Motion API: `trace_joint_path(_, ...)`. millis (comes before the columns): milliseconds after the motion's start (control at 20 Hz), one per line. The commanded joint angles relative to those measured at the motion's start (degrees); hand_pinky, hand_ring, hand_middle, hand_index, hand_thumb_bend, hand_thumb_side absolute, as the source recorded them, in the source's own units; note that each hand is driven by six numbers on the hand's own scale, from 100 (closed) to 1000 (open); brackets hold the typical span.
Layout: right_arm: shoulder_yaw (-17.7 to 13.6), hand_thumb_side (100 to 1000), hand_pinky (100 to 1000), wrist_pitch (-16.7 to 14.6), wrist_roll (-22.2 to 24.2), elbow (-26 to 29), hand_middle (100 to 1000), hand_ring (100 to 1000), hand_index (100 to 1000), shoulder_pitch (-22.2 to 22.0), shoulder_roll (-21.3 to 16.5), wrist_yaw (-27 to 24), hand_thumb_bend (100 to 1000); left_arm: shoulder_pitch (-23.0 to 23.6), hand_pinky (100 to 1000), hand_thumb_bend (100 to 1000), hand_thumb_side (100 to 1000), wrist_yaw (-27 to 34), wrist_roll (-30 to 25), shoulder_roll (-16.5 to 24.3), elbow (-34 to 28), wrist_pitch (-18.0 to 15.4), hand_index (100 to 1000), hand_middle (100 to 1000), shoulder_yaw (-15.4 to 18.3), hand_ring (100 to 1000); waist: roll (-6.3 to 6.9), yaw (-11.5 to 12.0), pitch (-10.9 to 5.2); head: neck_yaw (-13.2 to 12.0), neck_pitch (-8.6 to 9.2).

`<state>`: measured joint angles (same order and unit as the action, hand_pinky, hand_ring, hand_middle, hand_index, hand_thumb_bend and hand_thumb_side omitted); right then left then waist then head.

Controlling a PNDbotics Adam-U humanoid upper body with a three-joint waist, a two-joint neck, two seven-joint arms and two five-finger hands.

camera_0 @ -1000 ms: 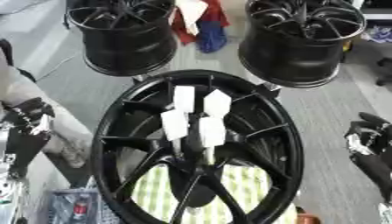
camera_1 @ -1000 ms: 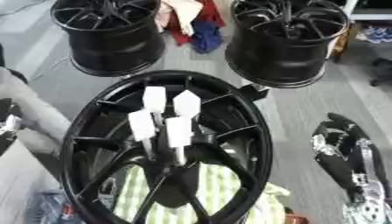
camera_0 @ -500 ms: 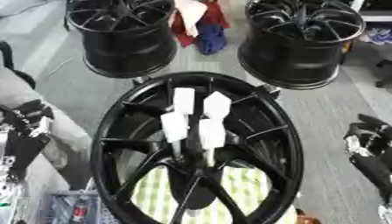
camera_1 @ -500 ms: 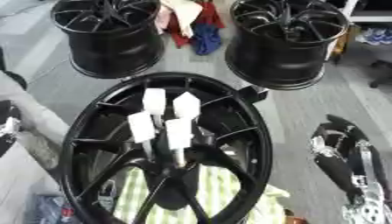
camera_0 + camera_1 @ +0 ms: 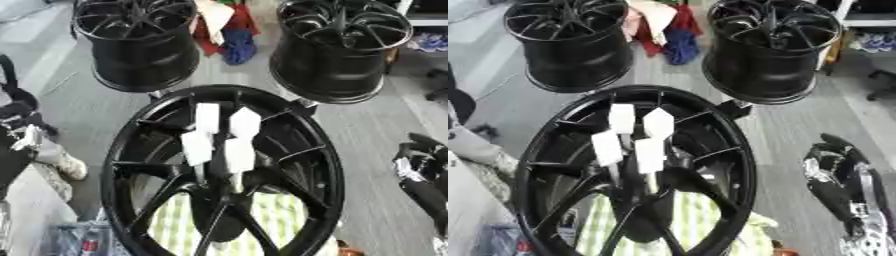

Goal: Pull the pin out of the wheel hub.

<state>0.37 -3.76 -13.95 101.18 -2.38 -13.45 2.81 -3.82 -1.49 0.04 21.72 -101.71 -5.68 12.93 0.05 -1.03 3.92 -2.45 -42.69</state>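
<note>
In the left eye view a large black wheel (image 5: 219, 172) was seen lying close below the camera, with four white-tagged pins (image 5: 220, 140) standing upright in a tight cluster at its hub, their stems visible below the tags. None of the pins had been taken hold of. The right hand (image 5: 837, 172) was seen well apart from the wheel at the right edge, its fingers relaxed and nothing held. The left hand (image 5: 22, 131) showed only in part at the left edge, also clear of the wheel; whether its fingers were spread or curled could not be told. Because the tags stood nearly touching, a neighbouring pin could be caught or knocked askew if one were reached for carelessly. A pull made at a slant might jam the stem in its hole or shift the wheel. Two further black wheels (image 5: 136, 42) stood behind, and could be brushed by an arm lifted too far.
</note>
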Motion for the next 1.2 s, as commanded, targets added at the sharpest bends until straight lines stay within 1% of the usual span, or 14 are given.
trace_joint_path(50, -0.1, 242, 693, -0.1, 0.2, 0.6, 654, 591, 799, 0.6, -1.3, -0.2, 100, -0.2, 659, 278, 381, 1.0, -4.3, 10.2, -4.8, -2.8, 810, 721, -1.7, 719, 0.35, -0.2, -0.39, -0.3, 0.67)
trace_joint_path(200, 0.0, 242, 693, -0.1, 0.3, 0.5, 654, 591, 799, 0.6, -1.5, -0.1, 100, -0.9, 684, 282, 401, 0.7, -10.5, 19.8, -7.9, -6.2, 827, 734, -4.2, 726, 0.66, -0.6, -0.40, -0.6, 0.59)
trace_joint_path(300, 0.2, 242, 693, -0.1, 0.4, 0.5, 654, 591, 798, 0.6, -1.6, -0.1, 100, -2.1, 700, 286, 409, 0.3, -15.1, 25.4, -8.8, -8.2, 836, 741, -6.1, 728, 0.82, -0.8, -0.45, -0.9, 0.44)
trace_joint_path(450, 0.3, 240, 693, -0.1, 0.6, 0.4, 654, 591, 798, 0.6, -1.8, -0.1, 100, -4.9, 720, 298, 401, 0.1, -22.0, 32.2, -8.3, -10.6, 848, 746, -9.5, 730, 0.97, -1.1, -0.52, -1.4, 0.16)
trace_joint_path(600, 0.5, 244, 693, -0.1, 0.8, 0.3, 654, 590, 798, 0.5, -2.0, -0.1, 100, -8.8, 733, 324, 399, -0.6, -28.6, 37.0, -7.0, -11.6, 858, 757, -13.1, 731, 1.16, -1.5, -0.56, -1.8, -0.14)
trace_joint_path(700, 0.6, 243, 693, -0.1, 0.9, 0.3, 654, 590, 798, 0.5, -2.1, -0.1, 100, -11.5, 740, 336, 400, -1.4, -31.8, 38.7, -6.1, -11.9, 863, 761, -15.1, 732, 1.32, -1.6, -0.60, -2.1, -0.37)
trace_joint_path(850, 0.8, 244, 693, -0.1, 1.1, 0.2, 654, 590, 798, 0.5, -2.3, -0.1, 100, -15.6, 748, 360, 392, -2.5, -35.3, 39.4, -4.4, -12.4, 863, 763, -17.8, 732, 1.51, -1.7, -0.71, -2.3, -0.71)
trace_joint_path(1050, 0.9, 245, 693, -0.1, 1.2, 0.1, 654, 590, 798, 0.3, -2.4, -0.1, 100, -20.5, 755, 380, 366, -3.4, -40.1, 38.5, -1.8, -13.4, 867, 767, -21.6, 734, 1.69, -1.9, -0.92, -2.5, -0.98)
trace_joint_path(1200, 1.1, 245, 694, -0.1, 1.4, 0.1, 653, 590, 798, 0.3, -2.6, -0.1, 100, -23.6, 760, 387, 350, -4.4, -44.4, 37.5, -0.5, -14.4, 870, 769, -24.8, 711, 1.75, -2.0, -1.02, -2.5, -0.95)
